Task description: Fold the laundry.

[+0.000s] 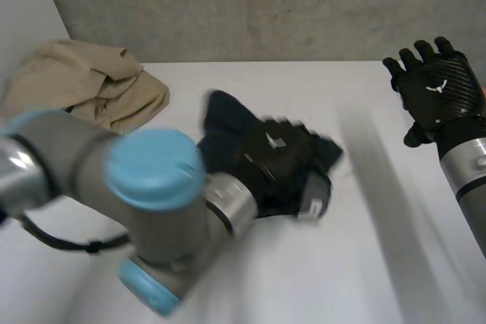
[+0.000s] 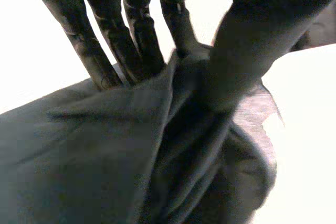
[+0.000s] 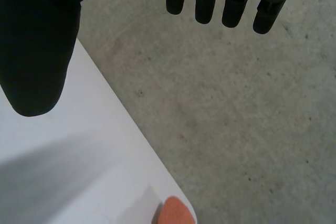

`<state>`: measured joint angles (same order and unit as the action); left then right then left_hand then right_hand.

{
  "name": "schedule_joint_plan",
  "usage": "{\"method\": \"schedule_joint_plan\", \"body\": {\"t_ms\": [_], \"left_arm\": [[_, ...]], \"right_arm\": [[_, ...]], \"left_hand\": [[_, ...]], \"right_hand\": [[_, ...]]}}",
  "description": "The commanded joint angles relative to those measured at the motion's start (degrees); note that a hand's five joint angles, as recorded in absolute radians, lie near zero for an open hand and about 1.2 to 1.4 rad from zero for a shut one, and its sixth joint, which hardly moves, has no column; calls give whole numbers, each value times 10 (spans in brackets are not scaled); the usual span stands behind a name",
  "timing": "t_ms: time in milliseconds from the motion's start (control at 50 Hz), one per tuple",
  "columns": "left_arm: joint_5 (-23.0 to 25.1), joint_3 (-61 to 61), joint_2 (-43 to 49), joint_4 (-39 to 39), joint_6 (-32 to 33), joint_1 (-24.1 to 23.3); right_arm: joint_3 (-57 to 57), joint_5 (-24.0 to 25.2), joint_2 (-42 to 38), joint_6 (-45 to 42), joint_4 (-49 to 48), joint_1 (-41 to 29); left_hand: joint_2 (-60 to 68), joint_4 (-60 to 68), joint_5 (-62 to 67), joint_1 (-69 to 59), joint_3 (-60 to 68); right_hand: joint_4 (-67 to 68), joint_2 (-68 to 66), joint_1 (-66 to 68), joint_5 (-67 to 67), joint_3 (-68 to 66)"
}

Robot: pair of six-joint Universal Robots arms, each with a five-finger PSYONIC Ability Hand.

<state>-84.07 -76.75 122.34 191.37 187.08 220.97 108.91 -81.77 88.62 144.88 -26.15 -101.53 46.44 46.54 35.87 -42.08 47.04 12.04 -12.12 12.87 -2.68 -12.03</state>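
The dark cloth (image 1: 228,123) is held crumpled at the centre of the frame above the white desk (image 1: 342,263), with the left hand (image 1: 277,161) on top of its right half. In the left wrist view the fingers (image 2: 131,40) and thumb (image 2: 247,51) close on a raised ridge of the cloth and pinch it between them, while the rest sags in loose folds under the palm. The right hand (image 1: 437,92) hangs at the upper right of the frame, near the desk's far edge and well apart from the cloth, its fingers straight and spread, holding nothing. A beige cloth (image 1: 91,85) sits in a heap at the upper left, untouched. The dark cloth looks thin, soft and light, so it will likely drape and slump rather than hold a crease. A pinch in the middle, as here, lifts it in a bunch. For a clean fold, the better hold is likely at a corner or along an edge, one hand to each, once it is spread flat. Which edge is which cannot be told from the crumple.
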Motion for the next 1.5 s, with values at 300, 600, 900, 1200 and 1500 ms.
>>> {"method": "schedule_joint_plan", "body": {"t_ms": [300,600,900,1200,1500], "left_arm": [[-24,32,-155,-72,13,154],[151,64,-45,-101,12,277],[88,-60,-195,-61,9,261],[95,76,43,22,111,214],[87,173,174,59,245,152]], "right_arm": [[-105,6,-54,203,271,7],[-130,28,-135,277,273,-65],[-288,-12,-232,168,283,-75],[-260,-67,-243,162,285,-139],[-186,-66,-215,157,267,-116]], "left_hand": [[-352,-353,-346,309,-358],[-327,-328,-321,283,-333],[-340,-341,-335,297,-346],[-359,-360,-353,315,-365],[336,335,341,-379,330]], "right_hand": [[-20,21,-29,27,20],[-20,21,-29,27,20],[-20,21,-29,27,20],[-20,21,-29,27,20],[-20,21,-29,27,20]]}}
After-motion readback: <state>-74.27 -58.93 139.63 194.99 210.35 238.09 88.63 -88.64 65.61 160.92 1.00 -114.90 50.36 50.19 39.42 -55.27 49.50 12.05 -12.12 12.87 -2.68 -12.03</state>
